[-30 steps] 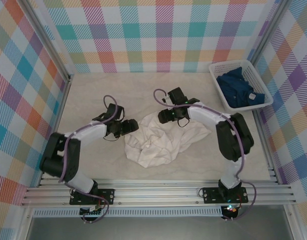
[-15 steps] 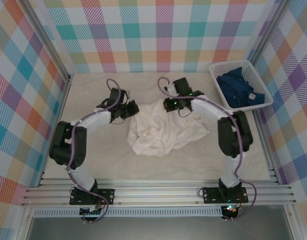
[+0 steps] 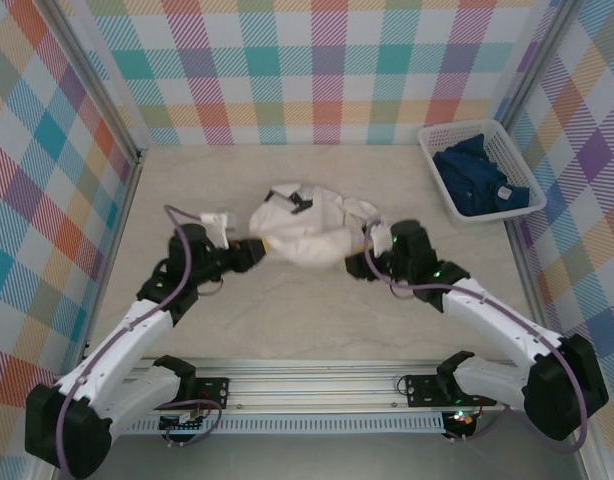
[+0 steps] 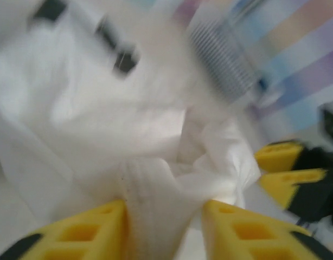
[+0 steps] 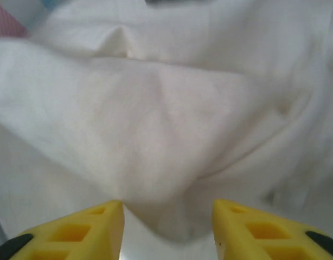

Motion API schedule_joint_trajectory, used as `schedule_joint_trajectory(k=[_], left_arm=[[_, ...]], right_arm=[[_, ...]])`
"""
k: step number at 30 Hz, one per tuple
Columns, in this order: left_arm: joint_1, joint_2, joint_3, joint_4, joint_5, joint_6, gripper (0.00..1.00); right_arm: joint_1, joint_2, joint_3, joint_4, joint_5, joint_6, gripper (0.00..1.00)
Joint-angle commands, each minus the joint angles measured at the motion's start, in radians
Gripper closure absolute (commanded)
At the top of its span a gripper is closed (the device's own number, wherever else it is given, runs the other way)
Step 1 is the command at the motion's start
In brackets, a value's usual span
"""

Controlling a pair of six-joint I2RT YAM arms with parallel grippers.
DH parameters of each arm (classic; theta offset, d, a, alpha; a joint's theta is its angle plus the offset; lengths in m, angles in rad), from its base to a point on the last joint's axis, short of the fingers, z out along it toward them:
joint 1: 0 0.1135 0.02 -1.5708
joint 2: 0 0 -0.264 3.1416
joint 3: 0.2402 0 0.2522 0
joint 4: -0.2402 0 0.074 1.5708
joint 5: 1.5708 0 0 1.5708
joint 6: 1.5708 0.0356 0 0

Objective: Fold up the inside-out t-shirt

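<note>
From above, we see the left tool [image 3: 255, 247] opening on the inside-out t-shirt [image 3: 307, 232] at its end farthest from the basket [image 3: 432, 165]. The bunched shirt stretches left of the basket, and the right tool [image 3: 365, 250] opens at its basket-side end. Our wrist views add white cloth loose at each tool's parted yellow fingers [image 4: 96, 227].

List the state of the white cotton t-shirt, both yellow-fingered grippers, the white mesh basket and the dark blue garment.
white cotton t-shirt: bunched, unfolded, loose between both grippers
left gripper: partly open, letting go of the t-shirt
right gripper: partly open at its other end
white mesh basket: upright
dark blue garment: crumpled inside the basket
</note>
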Motion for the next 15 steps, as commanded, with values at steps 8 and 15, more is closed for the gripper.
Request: schedule_joint_trajectory(k=[8, 15], left_arm=[[-0.022, 0.134, 0.067, -0.16, -0.224, -0.017, 0.28], [-0.119, 0.379, 0.181, -0.114, -0.236, 0.07, 0.27]], right_arm=[[0.031, 0.361, 0.256, 0.081, 0.01, 0.072, 0.37], [0.07, 0.594, 0.477, -0.082, 0.123, 0.017, 0.36]])
